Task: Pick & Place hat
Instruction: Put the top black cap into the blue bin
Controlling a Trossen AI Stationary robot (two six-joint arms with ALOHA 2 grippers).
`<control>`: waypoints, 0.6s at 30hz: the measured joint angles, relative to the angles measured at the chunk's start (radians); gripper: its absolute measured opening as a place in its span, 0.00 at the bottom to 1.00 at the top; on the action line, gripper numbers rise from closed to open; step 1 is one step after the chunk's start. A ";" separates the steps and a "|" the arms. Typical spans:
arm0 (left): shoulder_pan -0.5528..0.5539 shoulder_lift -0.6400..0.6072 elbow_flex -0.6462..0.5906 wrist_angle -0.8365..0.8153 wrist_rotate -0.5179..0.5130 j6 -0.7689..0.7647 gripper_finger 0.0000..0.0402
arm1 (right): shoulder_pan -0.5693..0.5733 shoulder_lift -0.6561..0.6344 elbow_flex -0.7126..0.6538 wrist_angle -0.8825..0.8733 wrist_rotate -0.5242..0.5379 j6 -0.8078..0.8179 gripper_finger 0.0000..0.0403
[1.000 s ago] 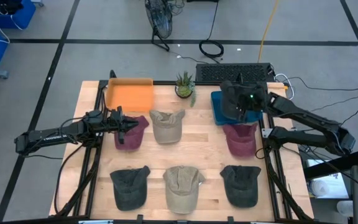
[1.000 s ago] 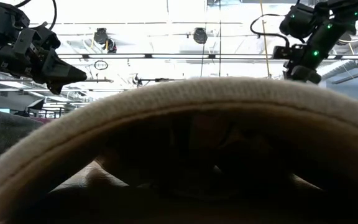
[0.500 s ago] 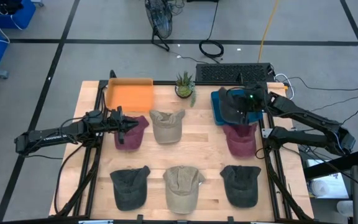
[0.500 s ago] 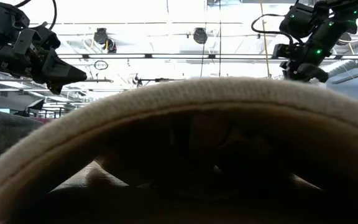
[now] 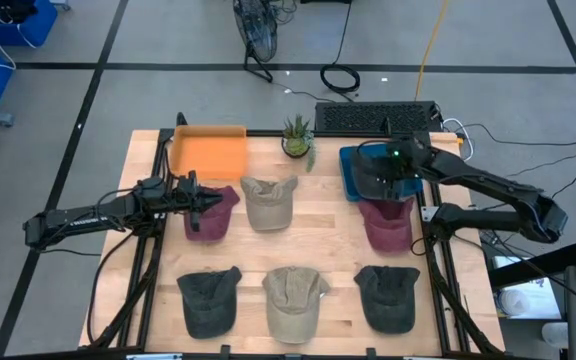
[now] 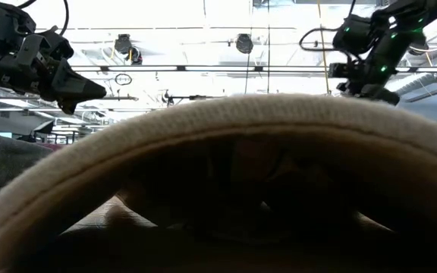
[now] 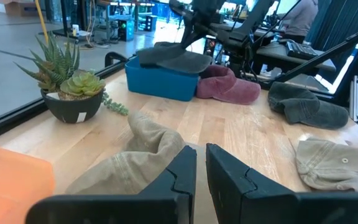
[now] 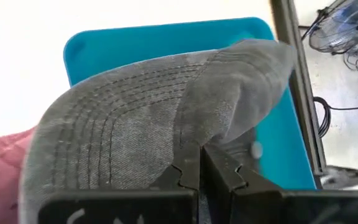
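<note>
Jaws of the right gripper (image 8: pixel 201 163) clamped on the fabric of a grey cap (image 8: pixel 135 118), held above the blue bin (image 8: pixel 166 37) at the table's (image 5: pixel 328 250) far right; a maroon cap (image 5: pixel 388 225) lies just beside the bin. No legible writing appears on the cap or bin. Left gripper (image 7: pixel 201 165): jaws nearly together, holding nothing, poised over another maroon cap (image 7: pixel 135 155) near an orange tray.

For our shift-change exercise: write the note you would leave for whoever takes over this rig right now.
Right end effector: shut on a grey cap, held over the blue bin at the table's far right.
Left end effector: nearly shut, empty, hovering by the maroon cap near the orange tray.
Done: grey cap carried to the bin.
Left: release it; six caps remain on the table.
</note>
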 joint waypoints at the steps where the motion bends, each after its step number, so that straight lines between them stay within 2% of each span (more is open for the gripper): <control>1: 0.000 0.000 0.000 0.000 0.000 0.001 0.10 | -0.002 0.025 0.000 0.012 0.001 -0.009 0.00; 5: 0.000 0.000 0.000 -0.002 0.000 0.003 0.10 | -0.025 0.124 0.000 0.037 0.022 -0.046 0.00; 11: 0.000 0.000 0.000 -0.008 0.000 0.020 0.10 | -0.040 0.209 0.000 0.124 0.188 -0.120 0.00; 18: 0.000 0.000 0.000 -0.015 0.000 0.021 0.10 | -0.040 0.212 0.000 0.244 0.191 -0.143 0.00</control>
